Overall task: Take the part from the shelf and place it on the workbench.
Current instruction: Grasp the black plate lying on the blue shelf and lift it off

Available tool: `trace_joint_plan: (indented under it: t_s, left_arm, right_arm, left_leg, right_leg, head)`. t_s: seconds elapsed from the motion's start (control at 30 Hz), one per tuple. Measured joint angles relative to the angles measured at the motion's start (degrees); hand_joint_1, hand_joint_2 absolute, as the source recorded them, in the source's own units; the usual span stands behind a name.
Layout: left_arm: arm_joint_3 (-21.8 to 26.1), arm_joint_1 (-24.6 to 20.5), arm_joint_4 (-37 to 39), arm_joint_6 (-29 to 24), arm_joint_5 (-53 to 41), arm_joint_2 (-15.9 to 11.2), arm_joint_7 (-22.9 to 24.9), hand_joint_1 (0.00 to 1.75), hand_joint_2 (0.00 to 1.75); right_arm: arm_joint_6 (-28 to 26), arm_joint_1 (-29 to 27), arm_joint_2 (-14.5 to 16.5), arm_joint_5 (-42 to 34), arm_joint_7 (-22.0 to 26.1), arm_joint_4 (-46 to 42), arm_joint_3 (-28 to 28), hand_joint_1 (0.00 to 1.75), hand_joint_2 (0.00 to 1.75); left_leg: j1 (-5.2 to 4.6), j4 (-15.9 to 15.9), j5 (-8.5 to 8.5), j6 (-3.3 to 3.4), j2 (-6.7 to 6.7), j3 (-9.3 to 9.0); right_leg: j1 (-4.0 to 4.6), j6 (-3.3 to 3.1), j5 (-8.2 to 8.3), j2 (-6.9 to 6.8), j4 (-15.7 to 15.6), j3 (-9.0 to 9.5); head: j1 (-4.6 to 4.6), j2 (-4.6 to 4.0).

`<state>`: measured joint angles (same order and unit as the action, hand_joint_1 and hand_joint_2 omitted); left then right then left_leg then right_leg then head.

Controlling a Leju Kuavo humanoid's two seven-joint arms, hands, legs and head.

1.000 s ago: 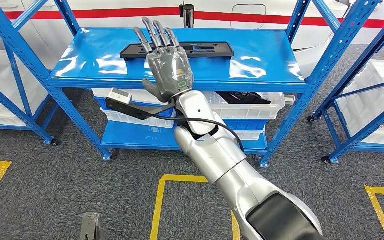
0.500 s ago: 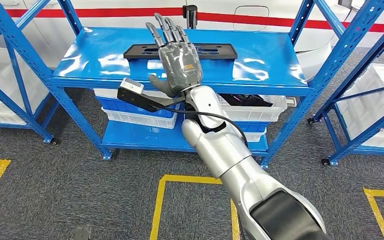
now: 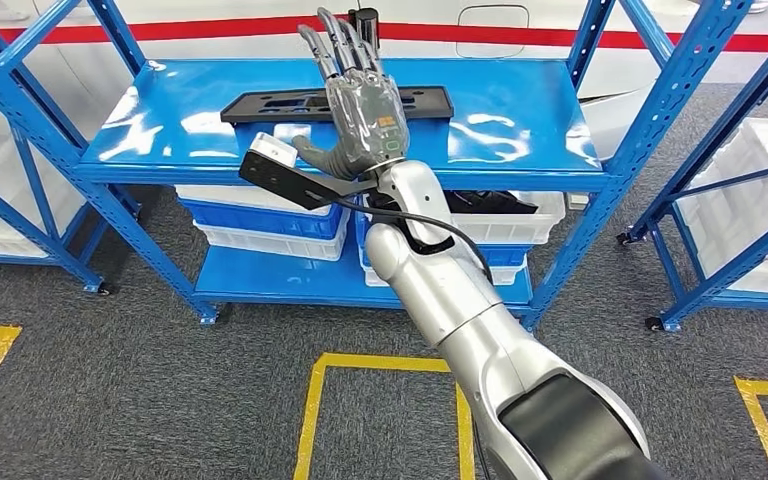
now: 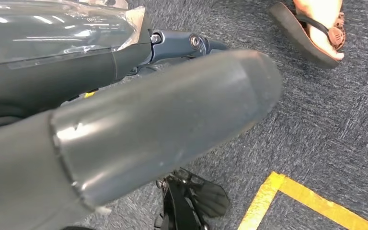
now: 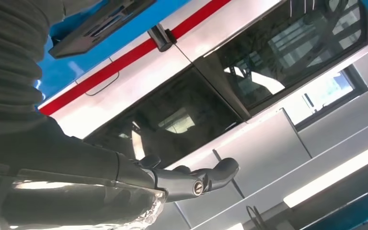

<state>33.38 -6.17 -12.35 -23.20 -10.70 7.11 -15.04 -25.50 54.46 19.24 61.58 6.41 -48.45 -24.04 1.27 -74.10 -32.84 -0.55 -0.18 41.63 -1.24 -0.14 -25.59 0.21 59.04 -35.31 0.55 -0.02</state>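
While the right hand (image 3: 362, 112) hovered empty, fingers spread, at upper centre, the part (image 3: 260, 105) looked stiff, flat and light, best gripped along 1 long edge.

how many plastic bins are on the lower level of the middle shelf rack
3 at least: a blue bin at the left, a white bin beneath it, and a white bin at the right holding dark items. The right arm may hide more.
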Motion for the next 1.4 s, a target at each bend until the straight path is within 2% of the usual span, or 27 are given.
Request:
trace_joint_plan:
  t_s: [0.03, 0.07, 0.13, 0.17, 0.23, 0.3, 0.37, 0.43, 0.47, 0.5, 0.53, 0.6, 0.67, 0.73, 0.83, 0.87, 0.93, 0.97, 1.0, 1.03, 1.07, 1.13, 1.17, 1.2, 1.3, 1.33, 1.4]
  left_arm:
    - [0.2, 0.0, 0.0, 0.1, 0.1, 0.0, -0.5, 0.0, 0.0]
    - [0.3, 0.0, 0.0, 0.3, 0.3, 0.0, -1.0, 0.0, 0.0]
    - [0.8, -0.3, 0.0, 0.4, 0.5, 0.0, -1.8, 0.0, 0.0]
    - [1.0, -0.5, 0.0, 0.4, 0.6, 0.0, -2.1, 0.0, 0.0]
    - [1.4, -0.6, 0.0, 0.6, 0.8, 0.0, -2.3, 0.0, 0.0]
    - [1.5, -0.7, 0.0, 0.8, 0.8, -0.1, -2.3, 0.0, 0.0]
    - [1.6, -0.7, 0.0, 0.9, 0.6, -0.1, -2.3, 0.0, 0.0]
    - [1.6, -0.8, 0.0, 0.9, 0.1, -0.2, -2.3, 0.0, 0.0]
    - [1.6, -0.8, 0.0, 0.9, -0.1, -0.2, -2.3, 0.0, 0.0]
    - [1.6, -0.8, 0.0, 0.9, -0.3, -0.3, -2.3, 0.0, 0.0]
    - [1.6, -0.8, 0.1, 0.9, -0.4, -0.3, -2.3, 0.0, 0.0]
    - [1.6, -0.8, 0.1, 0.8, -0.7, -0.3, -2.3, 0.0, 0.0]
    - [1.6, -0.8, 0.1, 0.8, -1.0, -0.3, -2.2, 0.0, 0.0]
    - [1.6, -0.9, 0.1, 0.9, -1.1, -0.3, -2.1, 0.0, 0.0]
    - [1.6, -1.0, 0.1, 1.1, -1.2, -0.4, -2.1, 0.0, 0.0]
    - [1.6, -1.0, 0.0, 1.1, -1.2, -0.4, -2.1, 0.0, 0.0]
    - [1.6, -1.0, 0.1, 1.1, -1.3, -0.4, -2.1, 0.0, 0.0]
    - [1.6, -1.0, 0.1, 1.1, -1.3, -0.5, -2.1, 0.0, 0.0]
    - [1.6, -1.0, 0.1, 1.1, -1.3, -0.5, -2.1, 0.0, 0.0]
    - [1.6, -1.0, 0.1, 1.1, -1.3, -0.5, -2.1, 0.0, 0.0]
    - [1.6, -1.0, 0.1, 1.1, -1.3, -0.5, -2.1, 0.0, 0.0]
    - [1.6, -1.0, 0.1, 1.2, -1.3, -0.6, -2.2, 0.0, 0.0]
    - [1.6, -1.1, 0.1, 1.2, -1.3, -0.6, -2.2, 0.0, 0.0]
    - [1.6, -1.2, 0.1, 1.3, -1.4, -0.6, -2.2, 0.0, 0.0]
    - [1.6, -1.3, 0.1, 1.4, -2.0, -0.6, -2.2, 0.0, 0.0]
    - [1.5, -1.3, 0.2, 1.4, -2.3, -0.6, -2.2, 0.0, 0.0]
    - [1.4, -1.4, 0.2, 1.4, -2.9, -0.7, -1.9, 0.0, 0.0]
  right_arm:
    - [0.0, 0.1, 0.1, -0.3, 0.2, 0.2, 0.0, 0.0, 1.75]
    - [-0.1, 0.3, 0.1, -0.7, 0.4, 0.4, -0.1, 0.0, 1.75]
    - [-0.1, 0.8, 0.1, -1.2, 0.7, 0.8, -0.2, 0.0, 1.75]
    - [-0.1, 1.1, 0.1, -1.4, 0.9, 1.0, -0.2, 0.0, 1.75]
    - [-0.2, 1.4, 0.1, -1.8, 1.2, 1.4, -0.3, 0.0, 1.75]
    - [-0.3, 1.5, 0.1, -2.1, 1.6, 1.7, -0.3, 0.0, 1.75]
    - [-0.6, 1.7, -0.1, -2.4, 2.0, 2.2, -0.3, 0.0, 1.75]
    - [-0.9, 1.6, -0.1, -2.6, 2.2, 2.9, -0.4, 0.0, 1.75]
    - [-1.1, 1.4, -0.2, -2.7, 2.2, 3.3, -0.4, 0.0, 1.75]
    - [-1.1, 1.3, -0.2, -2.8, 2.3, 3.6, -0.4, 0.0, 1.75]
    - [-1.2, 1.2, -0.2, -2.8, 2.3, 3.9, -0.4, 0.0, 1.75]
    - [-1.2, 1.3, -0.2, -2.9, 2.5, 4.3, -0.4, 0.0, 1.75]
    - [-1.3, 1.5, -0.1, -3.0, 2.7, 4.6, -0.4, 0.0, 1.75]
    - [-1.4, 1.7, 0.0, -3.2, 3.0, 4.9, -0.4, 0.0, 1.75]
    - [-1.4, 2.0, 0.1, -3.5, 3.2, 5.2, -0.4, 0.0, 1.75]
    - [-1.5, 2.1, 0.1, -3.6, 3.3, 5.3, -0.4, 0.0, 1.75]
    - [-1.5, 2.2, 0.1, -3.8, 3.6, 5.6, -0.4, 0.0, 1.75]
    - [-1.5, 2.2, 0.1, -4.0, 3.7, 5.8, -0.4, 0.0, 1.75]
    - [-1.5, 2.1, 0.1, -4.2, 3.8, 6.0, -0.4, 0.0, 1.75]
    - [-1.5, 2.1, 0.1, -4.4, 3.9, 6.2, -0.4, 0.0, 1.75]
    - [-1.6, 2.1, 0.1, -4.5, 4.0, 6.4, -0.5, 0.0, 1.75]
    - [-1.9, 2.1, 0.1, -5.0, 4.0, 6.7, -0.6, 0.0, 1.75]
    - [-2.1, 2.3, 0.1, -5.3, 4.0, 6.8, -0.7, 0.0, 1.75]
    - [-2.3, 2.4, 0.1, -5.6, 4.1, 6.9, -0.8, 0.0, 1.75]
    - [-2.5, 2.5, 0.1, -6.4, 4.3, 7.2, -1.0, 0.0, 1.75]
    - [-2.6, 2.6, 0.1, -6.5, 4.4, 7.3, -1.1, 0.0, 1.75]
    - [-2.9, 2.7, 0.0, -6.7, 4.7, 7.6, -1.2, 0.0, 1.75]
  left_leg:
    - [-0.02, 2.5, 2.22, 0.29, 0.0, -0.62]
    - [-0.06, 6.6, 4.87, 0.65, 0.05, -2.15]
    - [-0.41, 13.5, 7.8, 1.2, 0.22, -5.03]
    - [-0.65, 15.1, 8.13, 1.35, 0.25, -5.69]
    - [-1.04, 15.6, 7.93, 1.65, 0.06, -5.85]
    - [-0.87, 16.2, 8.26, 2.24, -0.04, -6.34]
    - [-0.69, 16.8, 8.52, 2.83, -0.07, -6.85]
    - [-0.89, 16.8, 8.41, 3.13, -0.16, -6.96]
    - [-0.98, 16.8, 8.35, 3.21, -0.24, -7.0]
    - [-1.06, 16.7, 8.28, 3.26, -0.35, -7.06]
    - [-1.12, 16.7, 8.19, 3.26, -0.49, -7.17]
    - [-1.21, 16.7, 7.91, 3.1, -0.77, -7.52]
    - [-1.39, 16.6, 7.58, 2.72, -0.97, -7.67]
    - [-1.31, 16.6, 7.42, 2.18, -1.01, -7.66]
    - [-0.9, 15.4, 6.46, 1.07, -0.81, -7.31]
    - [-0.75, 13.3, 5.37, 0.68, -0.68, -6.4]
    - [-0.35, 6.2, 2.34, -0.11, -0.41, -2.69]
    - [-0.12, 2.7, 1.29, -0.45, -0.32, -0.58]
    - [0.12, 0.7, 1.19, -0.72, -0.23, 0.91]
    - [0.34, 0.9, 2.21, -0.92, -0.13, 1.31]
    - [0.56, 3.5, 4.2, -1.05, -0.01, 0.45]
    - [0.76, 11.6, 8.23, -1.13, 0.36, -3.28]
    - [0.66, 14.7, 9.18, -0.87, 0.44, -4.84]
    - [0.44, 16.4, 9.34, -0.45, 0.46, -5.73]
    - [-0.08, 17.3, 8.73, 1.43, 0.13, -6.46]
    - [-0.13, 17.4, 8.68, 1.94, 0.04, -6.84]
    - [-0.24, 17.6, 8.55, 2.65, -0.08, -7.56]
  right_leg:
    - [0.09, -0.09, -0.1, 0.0, 0.0, 0.22]
    - [0.15, -0.12, -0.2, 0.0, 0.0, 0.46]
    - [0.39, 0.0, -0.35, -0.01, -0.1, 0.69]
    - [0.47, 0.21, -0.4, -0.03, -0.2, 0.69]
    - [0.49, 0.82, -0.38, -0.13, -0.5, 0.75]
    - [0.54, 1.35, -0.79, -0.2, 0.1, 0.49]
    - [0.65, 1.18, -2.82, -0.19, 4.7, -1.75]
    - [0.66, 0.81, -5.64, -0.18, 12.3, -5.77]
    - [0.66, 0.86, -6.37, -0.18, 15.1, -7.39]
    - [0.66, 1.09, -6.17, -0.18, 15.8, -7.99]
    - [0.66, 1.44, -5.05, -0.19, 14.1, -7.34]
    - [0.7, 1.84, -1.5, -0.16, 5.7, -3.53]
    - [0.98, 1.5, 0.63, -0.14, -0.3, -0.42]
    - [1.3, 0.94, 0.9, -0.15, -1.2, 0.25]
    - [0.62, -0.06, 1.07, -0.19, -1.9, 0.89]
    - [0.35, -0.38, 1.06, -0.22, -2.1, 1.21]
    - [0.3, -0.84, 0.79, -0.28, -2.2, 1.56]
    - [0.3, -0.93, 0.7, -0.28, -2.2, 1.65]
    - [0.28, -0.96, 0.6, -0.27, -2.2, 1.73]
    - [0.24, -0.91, 0.47, -0.25, -2.2, 1.84]
    - [0.17, -0.78, 0.31, -0.23, -2.2, 2.04]
    - [0.14, -0.27, -0.18, -0.19, -2.2, 2.59]
    - [0.24, 0.1, -0.44, -0.2, -2.2, 2.77]
    - [0.34, 0.5, -0.67, -0.22, -2.3, 2.92]
    - [0.59, 1.83, -0.65, -0.27, -1.5, 3.21]
    - [0.6, 2.06, -0.91, -0.27, -0.5, 2.93]
    - [0.52, 1.76, -2.84, -0.24, 4.1, 0.44]
  head:
    - [-0.01, 0.0]
    - [-0.01, 0.0]
    - [-0.05, 0.01]
    - [-0.06, 0.01]
    - [-0.07, 0.01]
    - [-0.1, 0.0]
    - [-0.18, 0.0]
    - [-0.2, 0.0]
    - [-0.18, 0.0]
    - [-0.2, 0.0]
    - [-0.2, 0.0]
    - [-0.2, 0.0]
    - [-0.07, 0.01]
    - [0.07, 0.01]
    - [0.08, 0.01]
    - [0.16, 0.01]
    - [0.27, 0.01]
    - [0.26, 0.0]
    - [0.26, 0.0]
    - [0.28, 0.0]
    - [0.27, 0.0]
    - [0.27, 0.0]
    - [0.25, 0.0]
    - [0.23, 0.0]
    - [0.14, 0.0]
    - [0.1, 0.0]
    - [0.04, 0.0]
